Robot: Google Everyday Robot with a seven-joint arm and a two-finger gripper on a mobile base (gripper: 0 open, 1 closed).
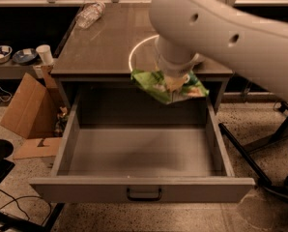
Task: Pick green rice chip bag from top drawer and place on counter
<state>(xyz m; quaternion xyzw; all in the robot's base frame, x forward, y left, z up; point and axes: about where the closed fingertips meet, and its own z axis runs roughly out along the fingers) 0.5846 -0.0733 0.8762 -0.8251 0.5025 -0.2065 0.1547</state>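
Crinkled foil bag in the tool above matt metal drawer, beside glossy counter.

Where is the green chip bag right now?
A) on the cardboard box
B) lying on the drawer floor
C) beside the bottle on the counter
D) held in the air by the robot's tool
D: the tool grips the green rice chip bag up by the front edge of the counter, well above the floor of the top drawer.

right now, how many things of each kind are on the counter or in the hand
snack bags: 1, the green rice chip bag, held by the hand above the top drawer
bottles: 1, clear bottle lying on the counter
total: 2 in view; the arm hides part of the counter
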